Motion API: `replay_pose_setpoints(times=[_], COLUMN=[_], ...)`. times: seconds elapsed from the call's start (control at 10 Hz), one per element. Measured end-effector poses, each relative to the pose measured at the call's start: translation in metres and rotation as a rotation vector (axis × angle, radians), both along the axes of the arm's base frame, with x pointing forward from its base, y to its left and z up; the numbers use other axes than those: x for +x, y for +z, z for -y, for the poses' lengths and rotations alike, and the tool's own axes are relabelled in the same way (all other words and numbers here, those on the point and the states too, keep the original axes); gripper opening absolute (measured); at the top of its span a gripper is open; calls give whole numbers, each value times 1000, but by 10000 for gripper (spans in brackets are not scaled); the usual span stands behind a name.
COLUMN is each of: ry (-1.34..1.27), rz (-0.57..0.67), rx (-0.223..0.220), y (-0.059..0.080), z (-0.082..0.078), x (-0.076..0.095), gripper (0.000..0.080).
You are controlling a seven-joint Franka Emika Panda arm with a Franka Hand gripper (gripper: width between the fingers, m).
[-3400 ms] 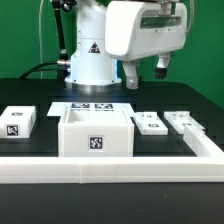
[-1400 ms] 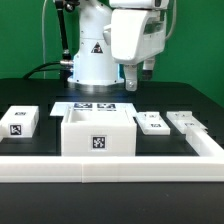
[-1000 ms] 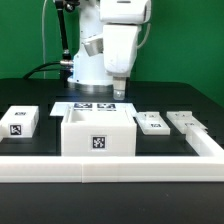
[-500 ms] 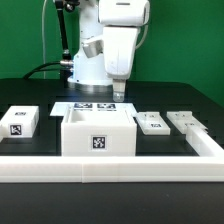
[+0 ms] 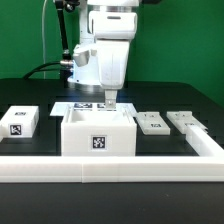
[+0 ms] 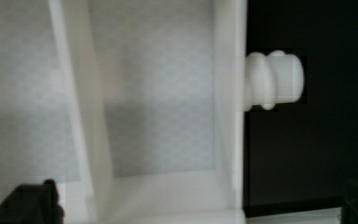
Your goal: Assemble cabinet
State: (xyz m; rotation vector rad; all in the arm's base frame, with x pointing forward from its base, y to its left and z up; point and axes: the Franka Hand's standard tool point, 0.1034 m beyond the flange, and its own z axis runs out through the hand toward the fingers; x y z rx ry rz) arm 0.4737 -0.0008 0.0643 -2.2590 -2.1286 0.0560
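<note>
Your gripper (image 5: 107, 101) hangs straight over the cabinet (image 5: 97, 135), so the move ahead turns on a vertical relation: the box lies directly beneath the claw, not off to a side. In the exterior view the cabinet stands upright and open-topped in the middle of the black table (image 5: 35, 95), just in front of the marker board (image 5: 80, 106). Its long axis runs across that view from left to right, and its tagged face is toward the camera. The fingertips sit at the height of the rear wall's top edge, a little toward the exterior view's right of the box's centre.

The wrist view looks down into the cabinet (image 6: 158, 90), showing pale inner walls and a thin upright edge. 2 dark fingers show at the border, and a rounded white knob-like piece (image 6: 274, 80) sits against the wall's outer face over the dark table. You cannot tell whether that piece is joined to the wall. But you can tell that the claw is spread, because the wrist view shows the gap between the fingertips. My judgement is that any descent must line up with that rear wall, so check the alignment across the wall's thickness first.
</note>
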Motion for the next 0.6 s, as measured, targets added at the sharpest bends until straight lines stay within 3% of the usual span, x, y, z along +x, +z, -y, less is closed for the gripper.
replay_pose_setpoints(times=[0.6], ry=[-4], rz=[-38], rx=[9], y=[-27], z=[-2], x=[-16], gripper=[798])
